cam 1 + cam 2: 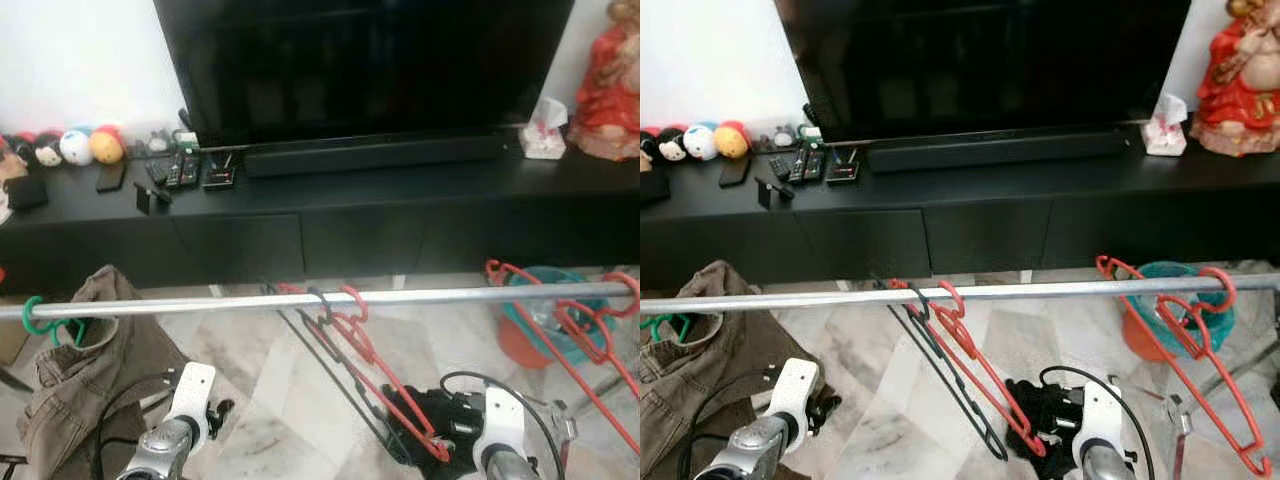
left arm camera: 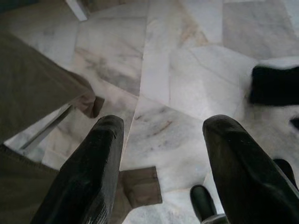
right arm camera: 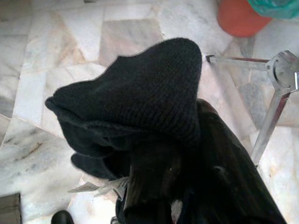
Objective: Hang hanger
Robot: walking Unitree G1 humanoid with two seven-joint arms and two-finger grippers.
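Rail [image 1: 300,299] mid-span crowded w/ a red hanger [image 1: 352,330] & a black hanger [image 1: 318,330]. Rail's right end: another red hanger [image 1: 1190,330]. Left end: khaki garment [image 1: 90,370] on green hanger [image 1: 35,318]. Free bare stretches btwn these groups; marble floor [image 2: 177,93] open below.

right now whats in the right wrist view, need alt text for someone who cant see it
The right gripper holds a bunched black knitted cloth above a pale marble floor. Beyond it stand a metal rack leg and an orange tub.
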